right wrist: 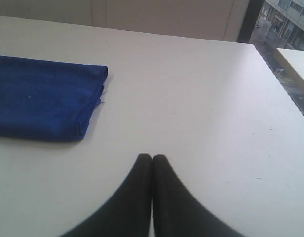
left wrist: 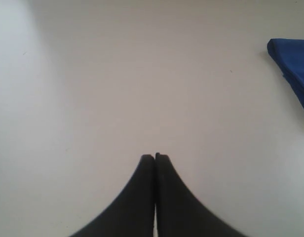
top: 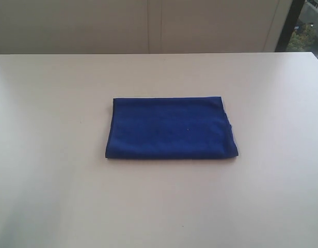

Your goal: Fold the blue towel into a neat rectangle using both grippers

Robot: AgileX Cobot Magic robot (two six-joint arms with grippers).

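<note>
1. Exterior view. The blue towel (top: 172, 128) lies flat near the middle of the white table (top: 56, 196), already folded into a tidy rectangle of several layers. Its long axis runs across the view, from the left arm's side to the right arm's side, so one short end faces each arm. Neither gripper shows here.
2. Left wrist view. The left gripper (left wrist: 155, 156) hangs over bare table (left wrist: 93, 74) with its two fingers pressed together and nothing between them. Only one corner of the towel (left wrist: 292, 64) enters the picture, well apart from the fingertips and off to one side of them rather than ahead.
3. Right wrist view. The right gripper (right wrist: 152, 157) is likewise closed and empty over the table (right wrist: 216, 98). A much larger share of the towel (right wrist: 38, 98) shows. Its stacked short end and a loose thread (right wrist: 100, 102) are turned towards the gripper, near but not touching it.
4. Judgement. The right arm appears the nearer. Any further fold would need both grippers to spread their fingers and reach inwards, each to its own short end. The fold already looks complete.
</note>
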